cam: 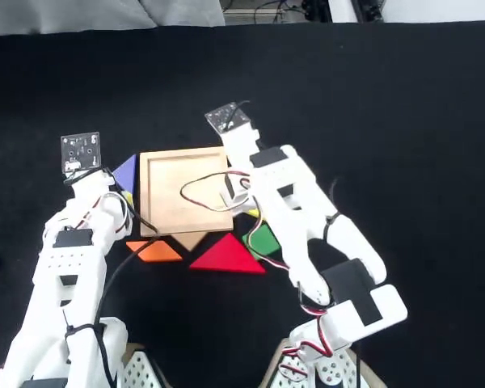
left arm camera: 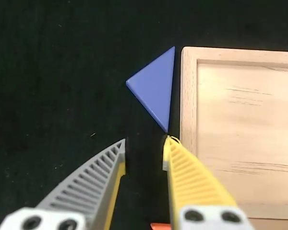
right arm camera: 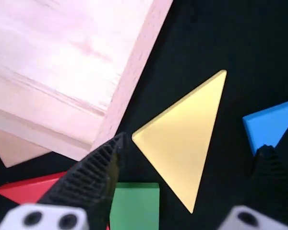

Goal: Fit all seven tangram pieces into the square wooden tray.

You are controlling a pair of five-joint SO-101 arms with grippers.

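Observation:
The square wooden tray (cam: 186,190) (left arm camera: 240,134) (right arm camera: 77,62) lies empty at mid table. A blue-violet triangle (cam: 127,171) (left arm camera: 156,88) rests against its left wall. My left gripper (cam: 123,196) (left arm camera: 145,143) is open just short of that triangle's near tip, its yellow finger (left arm camera: 192,177) along the tray wall. My right gripper (cam: 244,200) (right arm camera: 192,146) is open, low over a yellow triangle (right arm camera: 182,134) by the tray's front right corner, one black finger (right arm camera: 103,167) on each side of it.
Along the tray's front edge lie an orange parallelogram (cam: 153,251), a wood-coloured triangle (cam: 188,239) (right arm camera: 12,148), a red triangle (cam: 226,255) (right arm camera: 29,189) and a green piece (cam: 264,240) (right arm camera: 134,206). A light-blue piece (right arm camera: 271,124) lies beyond the yellow one.

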